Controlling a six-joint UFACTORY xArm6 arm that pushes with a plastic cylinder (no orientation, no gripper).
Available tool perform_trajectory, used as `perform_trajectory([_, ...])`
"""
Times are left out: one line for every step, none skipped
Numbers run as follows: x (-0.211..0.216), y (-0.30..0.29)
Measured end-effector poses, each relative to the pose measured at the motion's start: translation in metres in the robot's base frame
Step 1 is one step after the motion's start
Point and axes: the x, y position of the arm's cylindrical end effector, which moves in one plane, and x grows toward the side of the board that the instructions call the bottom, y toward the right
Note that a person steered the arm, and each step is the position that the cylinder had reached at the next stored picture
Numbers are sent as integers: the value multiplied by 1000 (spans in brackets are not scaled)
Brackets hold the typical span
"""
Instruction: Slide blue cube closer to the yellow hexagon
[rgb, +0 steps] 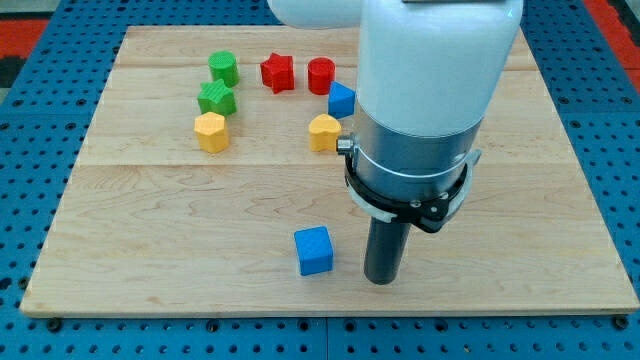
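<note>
Rod vertical, no claw fitted, holding nothing.
My tip (381, 281) on board (150, 250), just right of blue cube (314, 250).

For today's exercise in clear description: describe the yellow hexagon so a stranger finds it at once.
On the wooden board, find the cluster near the view's top left. The yellow hexagon sits lowest there, just below a green block; the other yellow block lies further right.

Two blue blocks: a blue cube (314, 250) and another blue block (342, 100). Two red blocks (278, 72) (321, 75). Two green blocks (223, 68) (216, 98). Two yellow blocks (211, 131) (324, 131).
</note>
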Motion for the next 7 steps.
perform_trajectory([0, -11])
perform_trajectory([0, -48])
perform_trajectory([-9, -96])
perform_trajectory([-42, -111])
perform_trajectory([-77, -129])
perform_trajectory([-78, -165])
perform_trajectory([-91, -183])
